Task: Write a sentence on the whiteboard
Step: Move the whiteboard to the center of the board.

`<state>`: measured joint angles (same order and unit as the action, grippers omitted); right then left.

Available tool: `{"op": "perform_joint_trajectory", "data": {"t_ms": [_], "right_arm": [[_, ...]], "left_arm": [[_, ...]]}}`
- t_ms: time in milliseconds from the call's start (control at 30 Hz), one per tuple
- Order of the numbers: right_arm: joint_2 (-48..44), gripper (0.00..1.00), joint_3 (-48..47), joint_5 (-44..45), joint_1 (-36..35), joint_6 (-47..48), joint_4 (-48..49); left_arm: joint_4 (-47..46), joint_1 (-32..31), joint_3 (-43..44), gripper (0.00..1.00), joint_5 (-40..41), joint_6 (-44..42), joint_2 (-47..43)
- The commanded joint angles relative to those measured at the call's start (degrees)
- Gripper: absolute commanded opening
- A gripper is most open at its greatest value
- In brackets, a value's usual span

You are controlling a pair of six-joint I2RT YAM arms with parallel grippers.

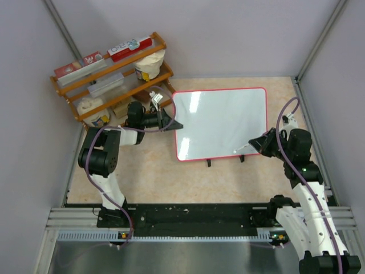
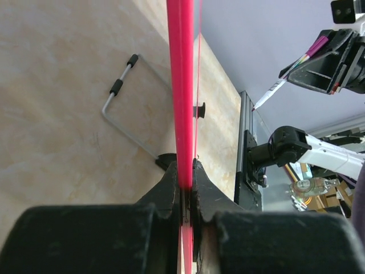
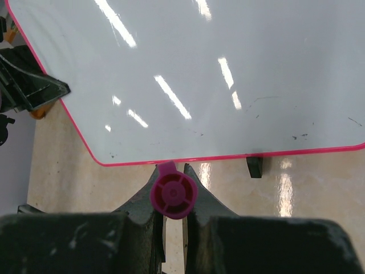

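Observation:
The whiteboard [image 1: 222, 123], glossy white with a thin red-pink frame, is propped up over the tan table. My left gripper [image 1: 175, 124] is shut on its left edge. In the left wrist view the red frame [image 2: 181, 85] runs straight down into the closed jaws of that gripper [image 2: 186, 166]. My right gripper [image 1: 256, 145] hovers at the board's near right corner, shut on a marker [image 1: 244, 148] whose tip points at the board. The marker's pink end cap [image 3: 173, 194] sits between the right gripper's [image 3: 174, 171] fingers. No sentence shows on the board [image 3: 199, 74], only glare and small specks.
A wooden shelf rack [image 1: 108, 74] with boxes and jars stands at the back left, close behind the left arm. Small black feet [image 3: 254, 166] and a bent wire stand [image 2: 122, 114] show under the board. Grey walls enclose the table; a black rail [image 1: 188, 217] runs along its near edge.

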<state>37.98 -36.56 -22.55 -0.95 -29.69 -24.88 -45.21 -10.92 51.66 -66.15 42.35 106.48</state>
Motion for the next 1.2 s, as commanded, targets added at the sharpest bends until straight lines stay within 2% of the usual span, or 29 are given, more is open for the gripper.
{"op": "perform_joint_trajectory", "data": {"t_ms": [0, 133, 400, 633, 900, 1000, 1167], "right_arm": [[-0.71, 0.00, -2.64, 0.22, 0.69, 0.16, 2.21], [-0.88, 0.00, -2.73, 0.22, 0.69, 0.34, 2.30], [-0.80, 0.00, -2.82, 0.05, 0.69, 0.34, 2.21], [-0.97, 0.00, -3.08, -0.39, 0.69, 0.16, 2.12], [-1.15, 0.00, -3.08, -0.66, 0.77, -0.02, 1.95], [-1.24, 0.00, -3.08, -0.83, 0.69, -0.02, 2.03], [-1.41, 0.00, -3.00, -1.01, 0.69, -0.19, 1.94]], "left_arm": [[-10.86, -1.82, 1.60, 0.00, -1.35, 1.51, 0.22], [-10.95, -2.70, 1.96, 0.00, -1.26, 1.60, 1.63], [-14.55, -2.35, -4.10, 0.00, -3.10, 1.33, 1.72], [-29.91, -2.35, -8.24, 0.00, -6.00, 12.13, 3.03], [-42.04, -2.35, -13.42, 0.00, -8.64, 20.04, 3.39], [-50.48, -2.35, -15.71, 0.00, -9.78, 25.31, 5.05], [-50.41, -2.53, -19.66, 0.00, -9.44, 22.35, 3.92]]}}
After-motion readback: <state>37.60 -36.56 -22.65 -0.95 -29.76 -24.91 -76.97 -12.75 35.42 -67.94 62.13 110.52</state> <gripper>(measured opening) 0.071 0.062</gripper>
